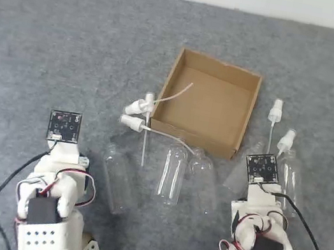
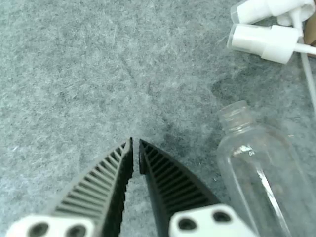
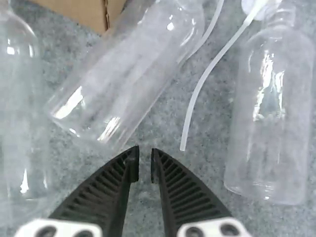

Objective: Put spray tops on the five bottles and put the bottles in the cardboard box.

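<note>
The open cardboard box [image 1: 209, 103] sits at the table's middle back. Several clear bottles lie in front of it: one [image 1: 115, 177] near my left arm [image 1: 52, 208], two [image 1: 171, 172] [image 1: 204, 178] in the middle, two [image 1: 240, 170] [image 1: 290, 176] by my right arm [image 1: 256, 244]. Two white spray tops [image 1: 135, 114] lie left of the box, and a third spray top [image 1: 276, 112] lies to its right. Another spray top [image 1: 287, 141] sits at the rightmost bottle's neck. My left gripper [image 2: 136, 144] is shut over bare carpet beside an uncapped bottle [image 2: 261, 182]. My right gripper [image 3: 143, 154] is shut, just short of a lying bottle [image 3: 133, 69].
Grey carpet covers the table, bare at the far left and along the back. A thin dip tube [image 3: 207, 84] lies between two bottles in the right wrist view, and the box corner [image 3: 84, 10] shows beyond them. One spray top's tube reaches into the box.
</note>
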Robot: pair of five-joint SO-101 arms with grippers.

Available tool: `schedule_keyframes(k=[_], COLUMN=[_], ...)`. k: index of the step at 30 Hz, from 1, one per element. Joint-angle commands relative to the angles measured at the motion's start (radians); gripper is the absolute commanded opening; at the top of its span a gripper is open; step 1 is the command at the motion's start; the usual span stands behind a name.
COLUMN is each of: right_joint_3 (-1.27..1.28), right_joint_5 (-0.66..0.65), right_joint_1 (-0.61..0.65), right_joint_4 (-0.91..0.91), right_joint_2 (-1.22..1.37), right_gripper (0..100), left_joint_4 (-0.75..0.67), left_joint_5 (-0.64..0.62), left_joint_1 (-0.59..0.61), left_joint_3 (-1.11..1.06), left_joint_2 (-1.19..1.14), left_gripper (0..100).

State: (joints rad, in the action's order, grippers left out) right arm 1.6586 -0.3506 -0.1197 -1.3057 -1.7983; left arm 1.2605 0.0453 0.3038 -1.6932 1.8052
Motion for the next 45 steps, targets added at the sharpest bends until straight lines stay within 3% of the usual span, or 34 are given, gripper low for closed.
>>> schedule_keyframes(k=[1, 13, 16, 20, 25, 30, 33, 40, 45], right_joint_3=[0.023, -0.012, -0.018, -0.014, -0.063, -0.209, -0.304, -0.560, -0.822], right_joint_5=[-0.009, -0.011, -0.011, -0.012, -0.012, -0.012, -0.014, -0.068, -0.071], right_joint_1=[-0.008, -0.024, -0.061, -0.133, -0.168, -0.166, -0.168, -0.165, -0.168], right_joint_4=[-0.005, 0.070, 0.171, 0.328, 0.364, 0.252, 0.191, 0.137, 0.084], right_joint_2=[-0.016, -0.018, -0.018, -0.018, -0.018, -0.007, 0.019, 0.438, 0.875], right_gripper=[1.2, 1.3, 1.3, 1.3, 1.3, 2.7, 7.7, 9.2, 15.1], left_joint_4=[0.003, -0.011, -0.126, -0.204, -0.330, -0.250, -0.153, -0.011, -0.063], left_joint_5=[-0.012, 0.003, 0.117, 0.295, 0.390, 0.390, 0.391, 0.391, 0.391], left_joint_1=[-0.003, 0.005, 0.021, 0.158, 0.235, 0.230, 0.181, 0.083, 0.081], left_joint_3=[0.008, 0.008, 0.008, 0.008, 0.013, 0.111, 0.213, 0.460, 0.648], left_joint_2=[0.020, 0.021, 0.020, 0.021, 0.021, 0.018, 0.017, -0.046, -0.393], left_gripper=[1, 1, 1, 1, 1, 2, 8, 11, 11])
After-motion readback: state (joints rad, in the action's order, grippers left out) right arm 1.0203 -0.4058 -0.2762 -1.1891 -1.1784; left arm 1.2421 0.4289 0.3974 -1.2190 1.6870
